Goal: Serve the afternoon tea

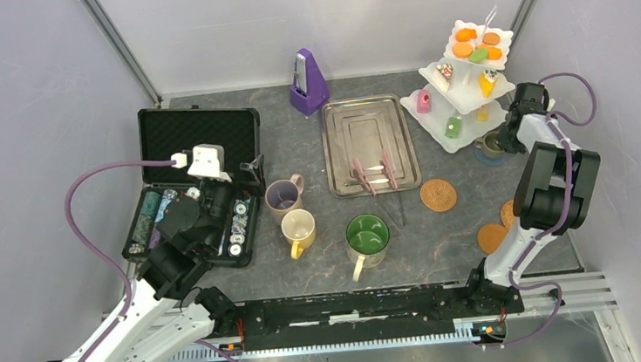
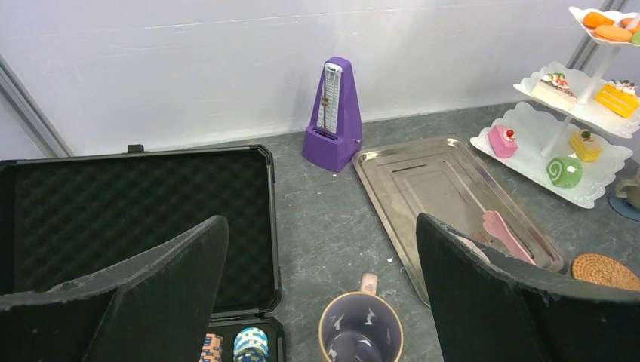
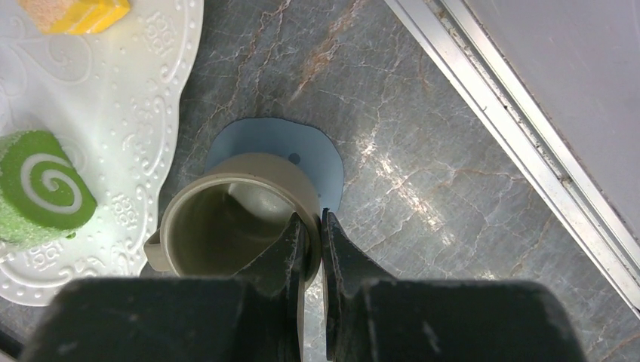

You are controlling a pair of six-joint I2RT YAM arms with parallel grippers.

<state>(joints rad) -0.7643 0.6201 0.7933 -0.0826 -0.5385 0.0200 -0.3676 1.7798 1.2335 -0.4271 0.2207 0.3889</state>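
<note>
Right gripper [image 3: 311, 226] pinches olive mug [image 3: 226, 170] rim on blue coaster [image 3: 302, 147]; left gripper [image 2: 318, 226] spread wide, empty; poker chips [image 2: 250, 343] markings unreadable.

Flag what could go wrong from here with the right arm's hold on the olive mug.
1. The right gripper pinches only the thin rim of the olive mug, one finger inside, one outside. If lifted, the mug might tilt or slip.
2. The mug stands close beside the bottom tier of the stand, near the green roll. A swing that way could knock them.
3. The blue mat under the mug might drag along.
</note>
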